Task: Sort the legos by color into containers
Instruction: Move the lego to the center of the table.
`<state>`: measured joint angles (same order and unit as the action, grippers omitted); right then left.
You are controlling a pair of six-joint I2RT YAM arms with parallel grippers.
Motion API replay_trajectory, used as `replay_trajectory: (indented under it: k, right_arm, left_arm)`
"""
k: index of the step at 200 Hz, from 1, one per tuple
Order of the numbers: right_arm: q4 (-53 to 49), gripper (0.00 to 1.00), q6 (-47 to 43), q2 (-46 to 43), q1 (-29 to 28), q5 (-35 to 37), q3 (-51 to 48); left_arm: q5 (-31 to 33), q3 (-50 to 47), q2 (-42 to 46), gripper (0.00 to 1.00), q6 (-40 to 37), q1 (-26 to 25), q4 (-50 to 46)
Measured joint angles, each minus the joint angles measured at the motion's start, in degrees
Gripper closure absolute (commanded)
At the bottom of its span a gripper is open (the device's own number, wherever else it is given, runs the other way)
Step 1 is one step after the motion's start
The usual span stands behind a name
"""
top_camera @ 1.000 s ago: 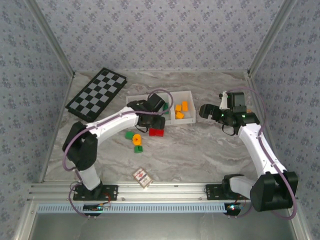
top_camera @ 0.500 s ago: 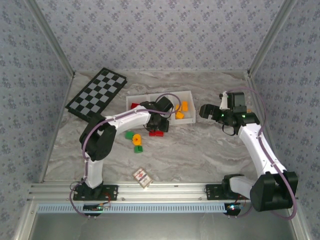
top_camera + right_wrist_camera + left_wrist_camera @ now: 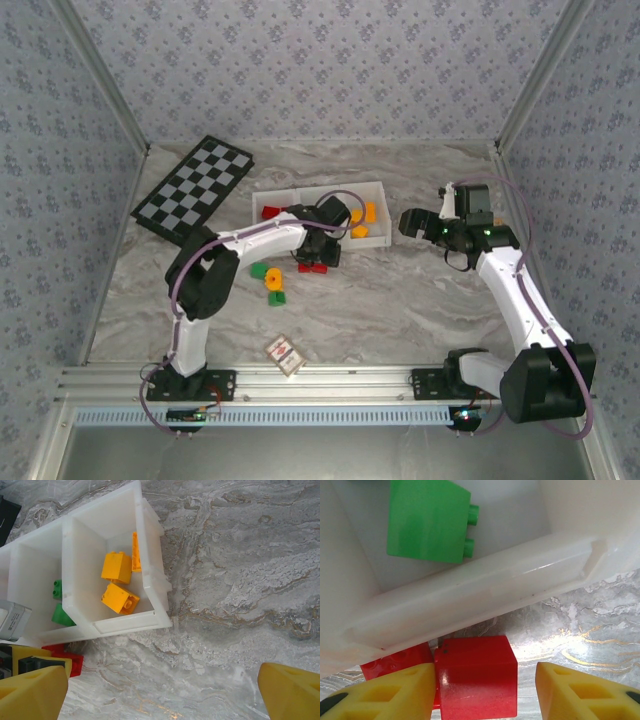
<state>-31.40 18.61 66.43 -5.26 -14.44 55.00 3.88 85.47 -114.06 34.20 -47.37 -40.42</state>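
Logging big to small: we see the marble table [image 3: 420, 290], then the checkerboard [image 3: 193, 184] lying far left, then the white tray [image 3: 360, 184] of three joined compartments at the far middle. The left gripper [image 3: 318, 255] is down at the tray's near wall. In the left wrist view its jaws are spread around a red brick [image 3: 476, 677] on the table, the left finger touching it and the right finger apart, so no pinch. The right gripper [image 3: 408, 222] hovers just right of the tray, jaws wide apart, holding nothing. A small white card [image 3: 284, 352] lies near the front rail.

Legos: three orange-yellow pieces [image 3: 116, 567] sit in the right compartment, a green brick [image 3: 427, 520] in the middle one, and a red piece [image 3: 272, 212] in the left one. A second red brick [image 3: 395, 660] lies just beside the straddled one, against the tray wall. Loose on the table nearer us are a green piece [image 3: 258, 270], an orange-yellow one [image 3: 273, 282] and another green [image 3: 276, 297] – close together
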Motion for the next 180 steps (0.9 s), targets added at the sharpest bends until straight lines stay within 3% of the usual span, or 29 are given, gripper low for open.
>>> replay_trajectory:
  k: [77,134,180]
  right_arm:
    - [0.0,0.00,0.0,0.0,0.0,0.0,0.0]
    - [0.0,0.00,0.0,0.0,0.0,0.0,0.0]
    - [0.0,0.00,0.0,0.0,0.0,0.0,0.0]
  left_arm:
    - [-0.6,2.1,-1.4,0.43,0.0,-1.9,-0.1]
    - [-0.2,3.1,-1.6,0.30,-0.5,-2.7,-2.1]
    - [2.4,3.1,-1.6,0.28,-0.6,-2.7,-4.5]
